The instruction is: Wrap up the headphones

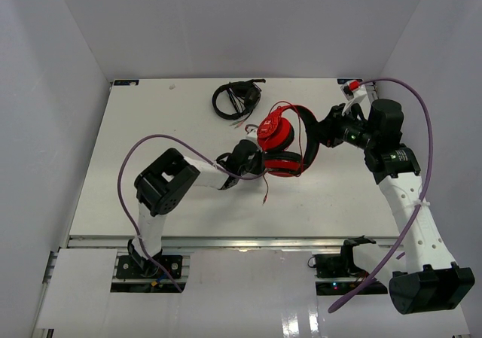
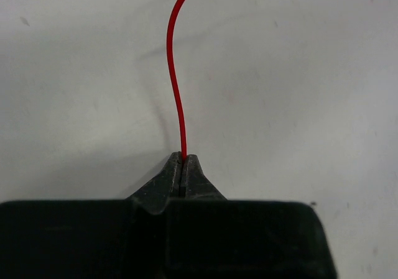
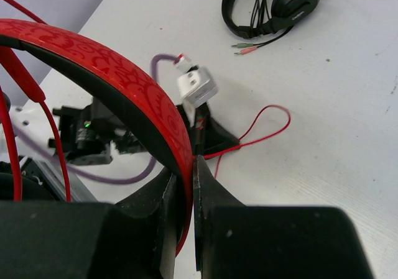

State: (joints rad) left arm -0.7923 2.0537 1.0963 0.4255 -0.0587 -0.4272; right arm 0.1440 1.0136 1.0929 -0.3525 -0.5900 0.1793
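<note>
The right gripper (image 3: 186,182) squeezes the band (image 3: 134,86) of the headphones (image 1: 280,138). The left gripper (image 2: 184,160), just beside them, is pinched tight on the thin cable (image 2: 171,68).

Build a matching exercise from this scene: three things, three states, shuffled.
Things:
1. left gripper
2. right gripper
3. all-black over-ear headphones with black cable

States:
A. jaws shut on the red patterned headband
B. lying free at the far side of the white table
C. jaws shut on the thin red cable

Pairs: 1-C, 2-A, 3-B
</note>
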